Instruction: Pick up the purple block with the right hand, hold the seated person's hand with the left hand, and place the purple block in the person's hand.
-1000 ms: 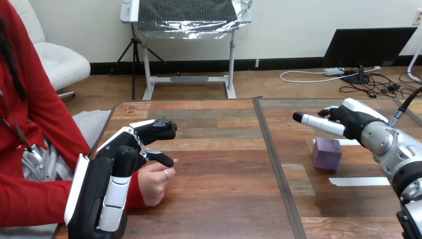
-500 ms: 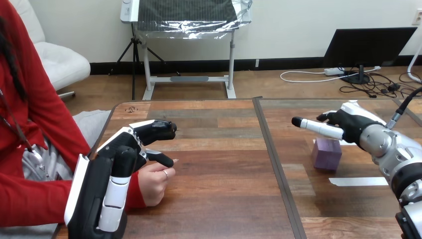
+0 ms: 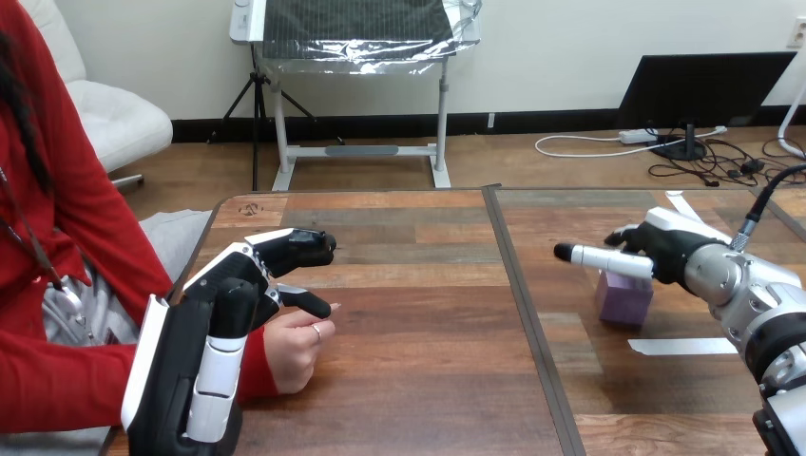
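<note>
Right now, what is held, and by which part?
The right hand, open above the purple block, holds nothing; whether the left hand grips the person's hand cannot be told.

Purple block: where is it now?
Head view, right half of the table: the purple block sits under the right hand, just beyond a white tape strip.

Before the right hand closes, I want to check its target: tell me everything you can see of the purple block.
The purple block is a small cube with plain, matte lilac faces, possibly foam or painted wood. It sits flat on the wooden table, on its right half, with a white tape strip lying nearer the robot. The right hand is over it, fingers straight and pointing left, hiding its top edge; whether they touch it I cannot tell. Nothing else touches it.
</note>
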Motion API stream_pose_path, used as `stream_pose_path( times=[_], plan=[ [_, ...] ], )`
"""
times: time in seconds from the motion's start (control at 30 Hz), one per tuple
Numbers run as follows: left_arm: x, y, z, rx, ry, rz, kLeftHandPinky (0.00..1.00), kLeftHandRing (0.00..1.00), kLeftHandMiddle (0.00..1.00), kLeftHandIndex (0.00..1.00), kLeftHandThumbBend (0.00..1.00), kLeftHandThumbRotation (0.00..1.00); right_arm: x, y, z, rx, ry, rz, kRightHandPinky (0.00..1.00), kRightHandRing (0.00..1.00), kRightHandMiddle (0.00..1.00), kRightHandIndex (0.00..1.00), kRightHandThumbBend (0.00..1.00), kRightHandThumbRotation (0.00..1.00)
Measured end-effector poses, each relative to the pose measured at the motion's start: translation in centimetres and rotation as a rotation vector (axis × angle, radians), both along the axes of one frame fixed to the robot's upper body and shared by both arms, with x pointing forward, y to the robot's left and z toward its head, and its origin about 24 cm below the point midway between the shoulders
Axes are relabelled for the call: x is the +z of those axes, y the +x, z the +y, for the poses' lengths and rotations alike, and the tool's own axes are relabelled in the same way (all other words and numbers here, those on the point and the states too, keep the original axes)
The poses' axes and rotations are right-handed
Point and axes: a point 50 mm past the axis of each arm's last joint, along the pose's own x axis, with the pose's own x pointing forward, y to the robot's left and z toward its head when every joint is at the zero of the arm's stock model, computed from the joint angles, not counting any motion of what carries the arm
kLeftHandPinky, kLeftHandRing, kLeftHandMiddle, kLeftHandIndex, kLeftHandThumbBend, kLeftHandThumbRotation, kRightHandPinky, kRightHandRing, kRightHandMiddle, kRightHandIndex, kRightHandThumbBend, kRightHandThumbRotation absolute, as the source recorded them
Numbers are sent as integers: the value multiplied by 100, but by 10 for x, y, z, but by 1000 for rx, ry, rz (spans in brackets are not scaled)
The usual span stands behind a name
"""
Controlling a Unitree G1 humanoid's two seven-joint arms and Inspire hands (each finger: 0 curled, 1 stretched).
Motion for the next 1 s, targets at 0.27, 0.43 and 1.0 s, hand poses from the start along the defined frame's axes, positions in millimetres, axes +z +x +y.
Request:
stream_pose_path(
  times=[0.27,0.43,1.0],
  plan=[
    [0,0,0,2,10,0,50,70,70,64,61,100,-5,-3,1,13,-9,38,90,96,97,94,96,83],
    [0,0,0,2,12,0,50,70,70,64,61,100,-9,-5,0,0,-8,72,92,97,98,96,94,75],
    [0,0,0,3,17,-5,48,70,69,64,59,100,-12,-6,2,-5,-28,99,91,97,99,98,94,58]
  ],
)
